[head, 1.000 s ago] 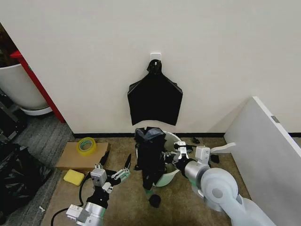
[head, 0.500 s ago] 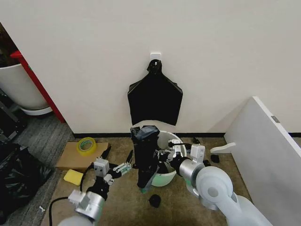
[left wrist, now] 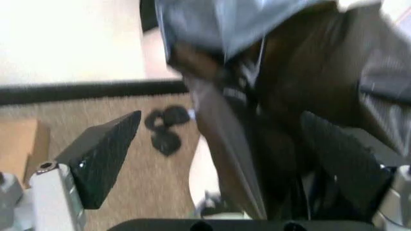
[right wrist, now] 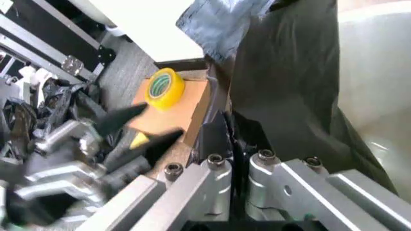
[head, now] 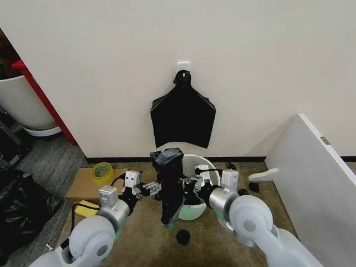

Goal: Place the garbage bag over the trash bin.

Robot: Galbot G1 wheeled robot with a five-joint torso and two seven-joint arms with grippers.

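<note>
The garbage bag (head: pixel 169 186) is a black glossy sheet hanging from my right gripper at the left side of the trash bin (head: pixel 200 164), a round white bucket by the wall. My right gripper (head: pixel 190 188) is shut on the bag's edge; the right wrist view shows its fingers (right wrist: pixel 218 137) pinching the black plastic (right wrist: pixel 289 82) beside the bin's white inside (right wrist: pixel 378 82). My left gripper (head: pixel 151 189) is open at the bag's left side. In the left wrist view its fingers (left wrist: pixel 103 149) stand wide apart, with a fold of the bag (left wrist: pixel 270 96) between them.
A flat bundle of black bags (head: pixel 183 114) hangs on the wall above the bin. At the left lie a cardboard box (head: pixel 83 186), a yellow tape roll (head: pixel 102 171) and a yellow sponge (head: pixel 82 208). A small black scrap (head: pixel 182 237) lies in front. A white board (head: pixel 317 178) leans at the right.
My left gripper has moved down and to the right until its open fingers straddle the bag. The right gripper has shifted a little left with the bag, which now hangs a little higher.
</note>
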